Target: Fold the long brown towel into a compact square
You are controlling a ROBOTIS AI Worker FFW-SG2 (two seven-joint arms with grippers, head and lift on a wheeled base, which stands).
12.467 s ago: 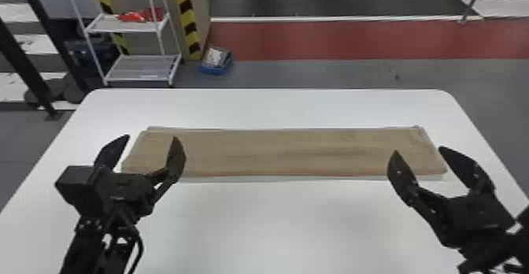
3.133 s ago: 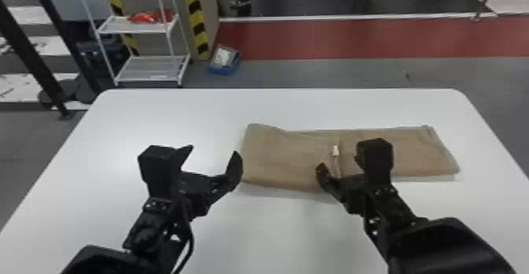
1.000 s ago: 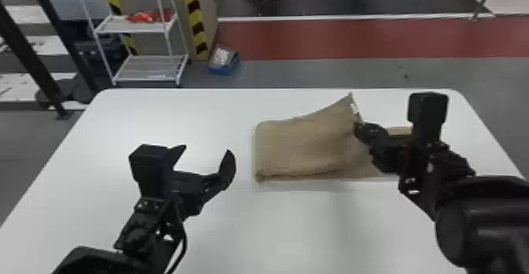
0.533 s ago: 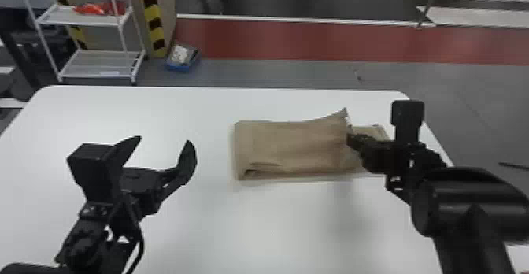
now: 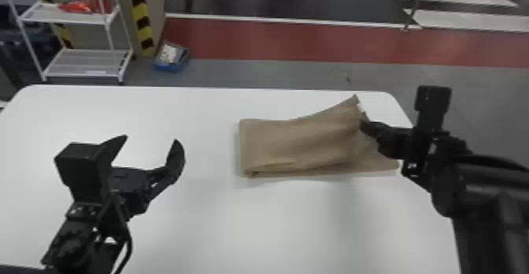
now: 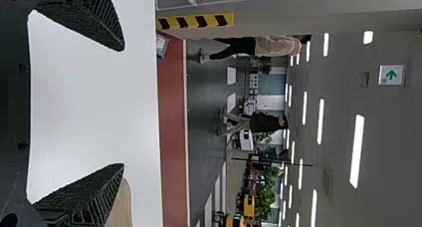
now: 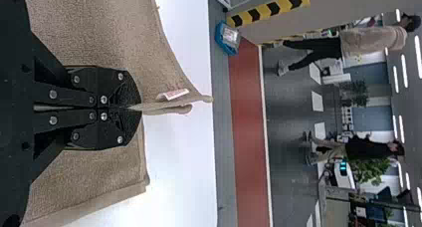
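Nearest, cut off at the head view's bottom edge: the left gripper [image 5: 150, 140], above the left part of the white table [image 5: 267, 230], with jaws spread wide, well apart from the cloth. In the left wrist view, the same wide spread, with a brown sliver of cloth partly hidden behind one finger. Over at the right, cut off too, the bulky black right arm [image 5: 484, 198], reaching above the table's right side and hiding part of its edge. At its end, the right gripper [image 5: 364, 126]; fingertips hard to separate there, but in the right wrist view pressed together, pinching the raised edge of the brown towel [image 5: 299, 143]. Beside the pinch, a small white tag [image 7: 172, 94], print too blurred to make out.

On the right half of the table, toward the far side: the towel, lying in layers at the left end, upper part lifted at the right into a peaked far corner. Beneath, a lower layer running on rightward, partly hidden behind the right gripper; number of layers impossible to tell.

Beyond the table, on the floor, a blue bin [image 5: 167, 65] with blurred contents, then a white rack [image 5: 74, 62], cut off at the top, bearing a red object [image 5: 78, 6] of unclear shape.
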